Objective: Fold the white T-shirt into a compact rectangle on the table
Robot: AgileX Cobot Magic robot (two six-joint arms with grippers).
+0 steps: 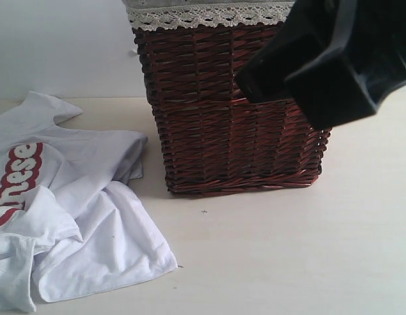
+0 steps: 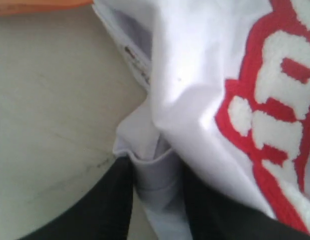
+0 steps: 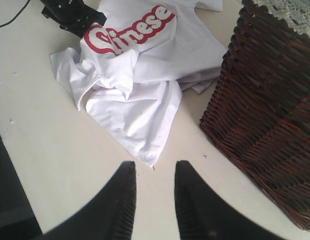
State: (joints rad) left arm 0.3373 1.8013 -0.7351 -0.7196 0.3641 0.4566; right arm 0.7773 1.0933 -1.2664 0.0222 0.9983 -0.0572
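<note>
Closest to my exterior camera looms the right arm (image 1: 334, 59), a blurred black mass in front of the upper right part of the brown wicker basket (image 1: 222, 131). That basket stands upright on the table (image 1: 288, 249), with a lace trim (image 1: 209, 16) folded over its rim.

On my right wrist feed, the right tool (image 3: 155, 200) hangs above bare table with its two fingers (image 3: 122, 200) apart. Nothing sits between them, so I read it as open. It is well up and away from the white T-shirt (image 1: 91, 223).

I see the shirt lying crumpled and partly doubled over on the table, left of the basket in the exterior view, one edge just beside the basket's foot. Its red-edged letters (image 3: 129, 30) face up, and one flap is thrown across the lower part of the chest.

On my left wrist feed, the left tool (image 2: 155, 167) is down at the shirt's edge close to the lettering. A bunched fold of white cloth fills the gap between its black fingers, but it is not clamped on the shirt.
</note>
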